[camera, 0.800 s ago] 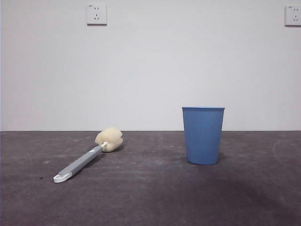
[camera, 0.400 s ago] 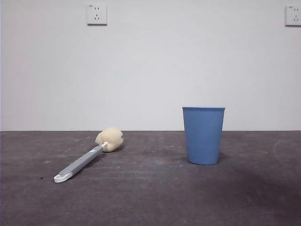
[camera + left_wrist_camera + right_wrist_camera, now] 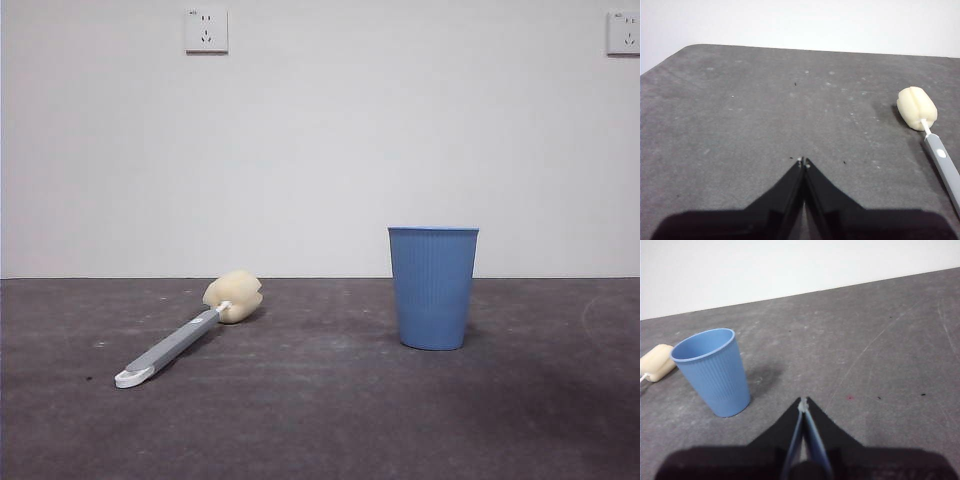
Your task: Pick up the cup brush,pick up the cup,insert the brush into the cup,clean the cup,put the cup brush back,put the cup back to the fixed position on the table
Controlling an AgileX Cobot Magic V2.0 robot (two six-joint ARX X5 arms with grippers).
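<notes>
The cup brush (image 3: 180, 338) lies flat on the table (image 3: 320, 420) at the left, cream sponge head toward the wall, white looped end toward the camera. The blue ribbed cup (image 3: 432, 288) stands upright to its right. In the left wrist view my left gripper (image 3: 803, 161) hovers shut and empty above bare table, with the cup brush (image 3: 930, 135) off to one side. The right wrist view shows my right gripper (image 3: 803, 402) shut and empty, apart from the cup (image 3: 714, 371); the sponge head (image 3: 656, 363) peeks out behind the cup. Neither arm appears in the front view.
A white wall with two power sockets (image 3: 205, 30) rises behind the table. The table's rounded far corner (image 3: 687, 49) shows in the left wrist view. Small dark specks and pale scuffs dot the surface.
</notes>
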